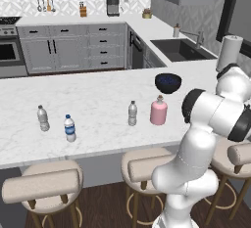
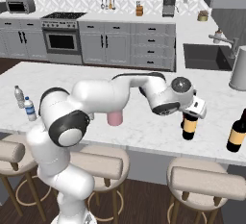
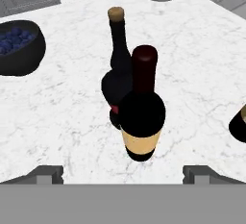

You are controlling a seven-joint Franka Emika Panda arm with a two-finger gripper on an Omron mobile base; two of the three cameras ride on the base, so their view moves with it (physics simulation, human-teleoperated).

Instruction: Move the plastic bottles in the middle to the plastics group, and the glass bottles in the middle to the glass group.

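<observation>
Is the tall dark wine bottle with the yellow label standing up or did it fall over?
Standing up. In the hand view the tall dark wine bottle with the yellowish label sits on its base on the white marble counter, cap up, right by the black glass bottle.

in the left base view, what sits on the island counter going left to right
clear greyish water bottle → blue-labelled water bottle → second clear water bottle → pink bottle → dark bowl
</observation>
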